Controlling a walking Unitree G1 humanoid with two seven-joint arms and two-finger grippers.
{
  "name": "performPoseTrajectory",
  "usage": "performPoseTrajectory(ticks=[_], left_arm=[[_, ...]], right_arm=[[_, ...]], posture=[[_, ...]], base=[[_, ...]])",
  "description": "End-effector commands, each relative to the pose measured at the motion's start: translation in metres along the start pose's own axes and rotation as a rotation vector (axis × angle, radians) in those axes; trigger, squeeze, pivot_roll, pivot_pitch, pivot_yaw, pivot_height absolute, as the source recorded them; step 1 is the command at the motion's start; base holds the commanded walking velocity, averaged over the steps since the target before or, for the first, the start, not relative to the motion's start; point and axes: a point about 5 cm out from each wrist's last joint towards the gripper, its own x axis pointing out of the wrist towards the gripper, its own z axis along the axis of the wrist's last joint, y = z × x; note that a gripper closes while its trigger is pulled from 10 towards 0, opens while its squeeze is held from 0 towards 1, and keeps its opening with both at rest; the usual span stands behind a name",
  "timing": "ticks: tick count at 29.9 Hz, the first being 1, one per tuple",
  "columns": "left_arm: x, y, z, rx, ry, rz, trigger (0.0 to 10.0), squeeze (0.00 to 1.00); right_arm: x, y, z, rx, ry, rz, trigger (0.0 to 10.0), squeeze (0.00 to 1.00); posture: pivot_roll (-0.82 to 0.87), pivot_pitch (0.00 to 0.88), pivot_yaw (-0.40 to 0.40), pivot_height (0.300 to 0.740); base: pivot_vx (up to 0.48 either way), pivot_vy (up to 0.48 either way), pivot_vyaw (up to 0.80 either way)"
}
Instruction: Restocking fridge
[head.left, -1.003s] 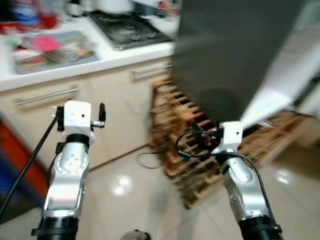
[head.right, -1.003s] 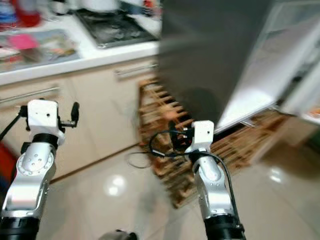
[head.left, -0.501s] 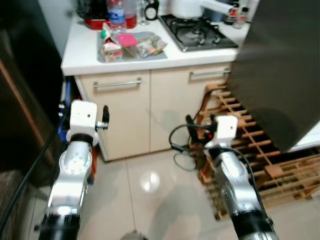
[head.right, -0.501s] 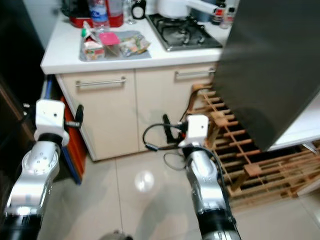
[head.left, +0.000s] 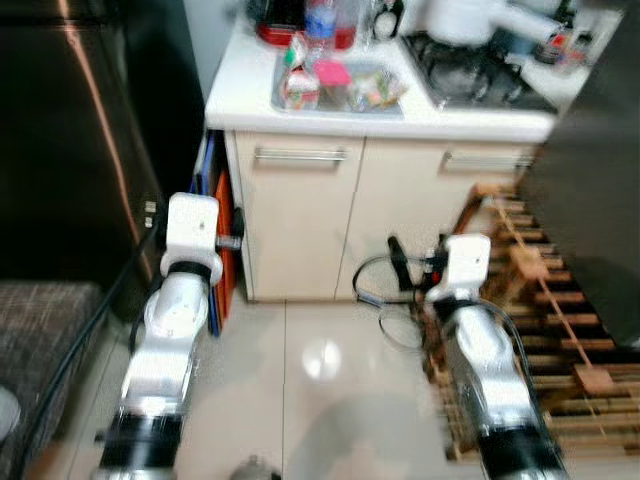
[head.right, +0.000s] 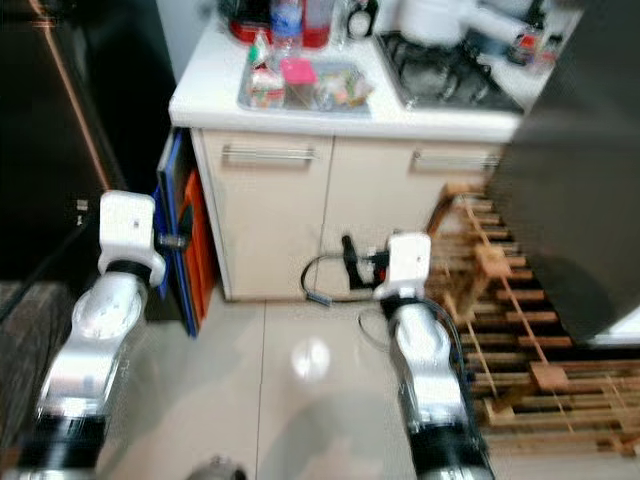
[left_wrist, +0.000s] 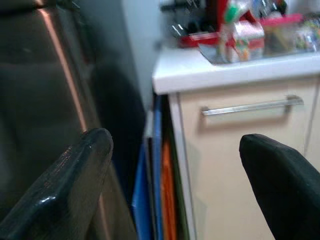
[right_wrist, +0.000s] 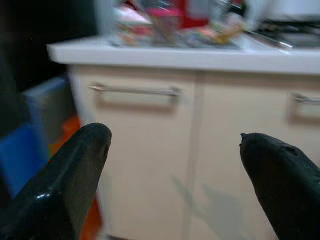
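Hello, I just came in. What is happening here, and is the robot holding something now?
The robot stands on the tiled floor facing a kitchen counter with cream cabinet doors. The left gripper and the right gripper are both open, empty and held in the air in front of the cabinets. A grey tray of food packages, including a small carton, sits on the counter beside the gas hob. A dark fridge door is at the right. Nothing has been picked up yet.

Cream cabinet (head.right: 268, 215); white counter (head.right: 205, 85); black end effector fingers (left_wrist: 75, 175).
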Motion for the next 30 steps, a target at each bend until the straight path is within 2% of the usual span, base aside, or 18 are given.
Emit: performPoseTrajectory(ticks=[1,4,7,12,30], left_arm=[[0.003,-0.005,0.007,-0.028,-0.033,-0.029,10.0,0.00],[0.008,-0.008,0.010,-0.029,-0.041,-0.032,10.0,0.00],[0.011,-0.011,0.014,-0.030,-0.054,-0.037,10.0,0.00],[0.014,-0.011,0.021,-0.021,-0.097,-0.044,10.0,0.00],[0.012,-0.007,0.022,-0.024,-0.119,-0.026,10.0,0.00]], right_arm=[[0.001,-0.004,-0.001,-0.011,0.007,-0.008,10.0,0.00],[0.009,-0.003,0.004,-0.016,-0.001,-0.027,10.0,0.00],[0.012,-0.005,0.006,-0.015,-0.005,-0.036,10.0,0.00],[0.012,-0.003,0.009,-0.064,-0.025,-0.009,10.0,0.00],[0.015,0.006,0.015,-0.077,-0.064,0.019,10.0,0.00]], posture=[[-0.03,0.000,-0.042,0.740],[-0.03,0.000,-0.039,0.740],[-0.03,0.000,-0.042,0.740],[-0.02,0.000,-0.057,0.740],[-0.01,0.000,-0.068,0.740]], base=[[0.000,0.000,0.61],[0.372,0.000,0.41],[0.480,0.000,0.00],[0.480,0.000,0.00],[0.480,0.000,0.00]])
